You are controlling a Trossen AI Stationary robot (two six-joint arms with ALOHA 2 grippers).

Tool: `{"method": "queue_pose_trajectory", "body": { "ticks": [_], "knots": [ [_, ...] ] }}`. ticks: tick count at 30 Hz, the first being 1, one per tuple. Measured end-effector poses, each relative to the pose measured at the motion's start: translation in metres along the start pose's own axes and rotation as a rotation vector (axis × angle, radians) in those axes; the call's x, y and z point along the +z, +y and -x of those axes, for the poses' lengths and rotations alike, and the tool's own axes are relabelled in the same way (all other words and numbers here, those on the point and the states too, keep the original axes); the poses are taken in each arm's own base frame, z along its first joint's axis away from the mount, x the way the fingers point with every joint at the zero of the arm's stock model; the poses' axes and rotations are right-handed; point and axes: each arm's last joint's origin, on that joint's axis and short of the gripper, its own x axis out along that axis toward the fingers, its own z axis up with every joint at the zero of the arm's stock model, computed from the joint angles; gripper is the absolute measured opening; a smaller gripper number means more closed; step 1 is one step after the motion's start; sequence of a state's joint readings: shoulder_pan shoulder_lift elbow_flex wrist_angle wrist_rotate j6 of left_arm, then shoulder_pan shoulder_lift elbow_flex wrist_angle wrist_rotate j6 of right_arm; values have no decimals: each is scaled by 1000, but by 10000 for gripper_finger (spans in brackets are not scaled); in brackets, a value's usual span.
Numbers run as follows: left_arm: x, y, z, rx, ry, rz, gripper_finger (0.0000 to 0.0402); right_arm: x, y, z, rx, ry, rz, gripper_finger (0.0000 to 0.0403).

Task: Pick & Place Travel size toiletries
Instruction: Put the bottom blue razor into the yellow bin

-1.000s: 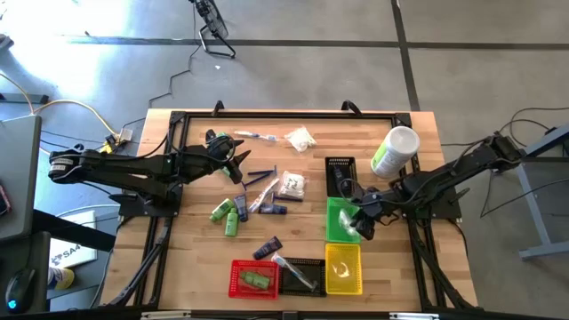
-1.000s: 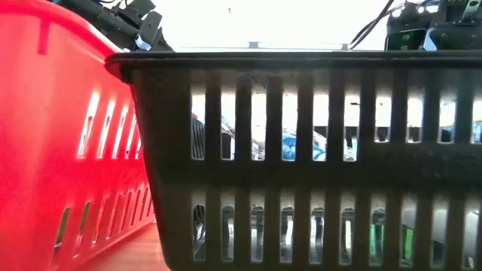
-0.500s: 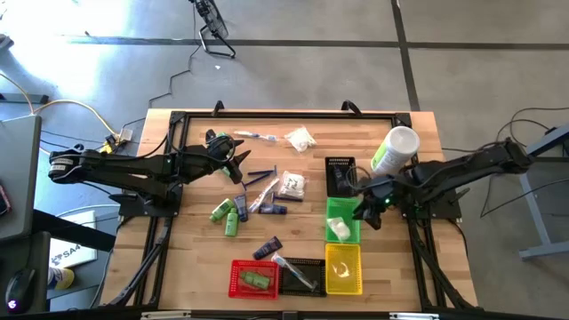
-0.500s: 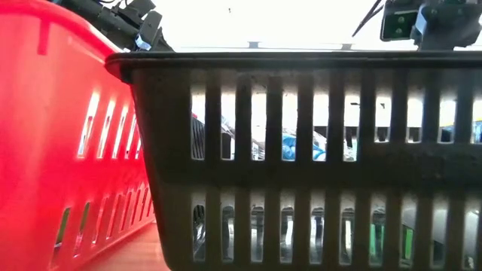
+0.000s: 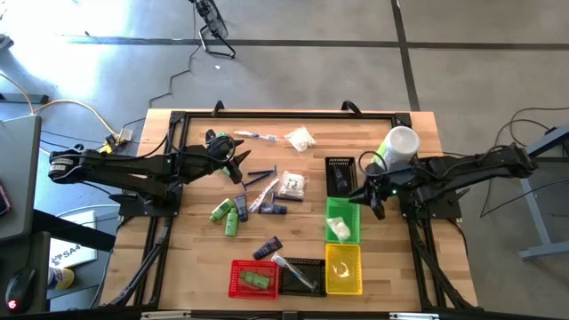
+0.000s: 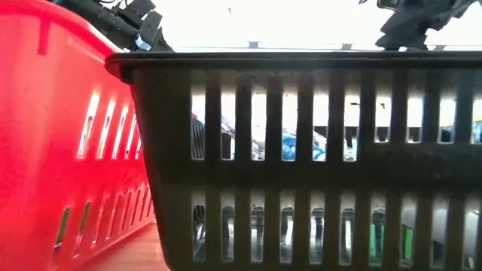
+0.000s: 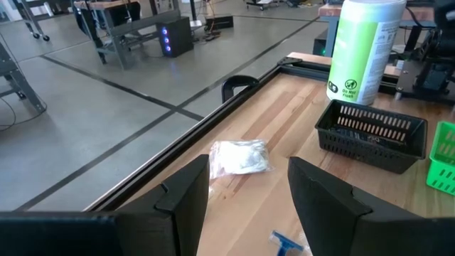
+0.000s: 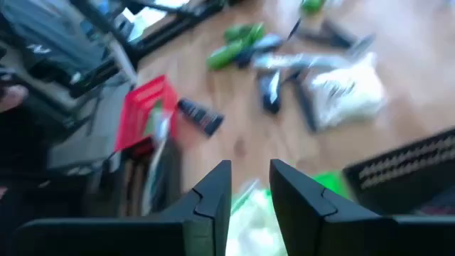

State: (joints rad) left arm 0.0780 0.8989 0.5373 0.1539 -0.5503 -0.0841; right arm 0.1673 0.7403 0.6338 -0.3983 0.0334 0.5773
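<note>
Green mesh basket (image 5: pixel 342 220) holds a white packet (image 5: pixel 339 229), and our right gripper (image 5: pixel 372 197) hovers just above its far end, fingers parted a little with nothing between them. We judge the next pick should go to the loose cluster mid-table: small green bottles (image 5: pixel 225 213), dark navy tubes (image 5: pixel 267 248), a white packet (image 5: pixel 291 185); approach from above and avoid dragging neighbours. Our left gripper (image 5: pixel 233 157) waits over the table's left side, fingers apart and empty. We work on a pale wooden table (image 5: pixel 391 276) with a black frame, on a grey concrete floor (image 5: pixel 293 53) with cables.
</note>
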Motion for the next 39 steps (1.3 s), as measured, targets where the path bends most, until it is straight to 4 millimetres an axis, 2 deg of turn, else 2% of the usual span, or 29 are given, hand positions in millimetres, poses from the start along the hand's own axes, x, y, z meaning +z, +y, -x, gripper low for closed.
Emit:
{"method": "queue_pose_trajectory", "body": {
  "ticks": [11,15,23,29,34,39],
  "knots": [
    [-3,0,0,2,30,-19,188,20,2,-4,-214,-292,194,89],
    [-2,0,0,6,21,-47,188,24,5,-11,-228,-326,283,89],
    [4,0,0,15,-34,-23,188,25,7,-31,-214,-288,447,89],
    [12,0,1,23,-112,-77,188,36,10,-47,-201,-391,459,89],
    [1,-2,0,-70,-92,-115,188,36,4,-57,-215,-361,422,89],
    [-5,7,0,-38,-105,-104,185,37,-2,-61,-226,-355,350,89]
  ]
}}
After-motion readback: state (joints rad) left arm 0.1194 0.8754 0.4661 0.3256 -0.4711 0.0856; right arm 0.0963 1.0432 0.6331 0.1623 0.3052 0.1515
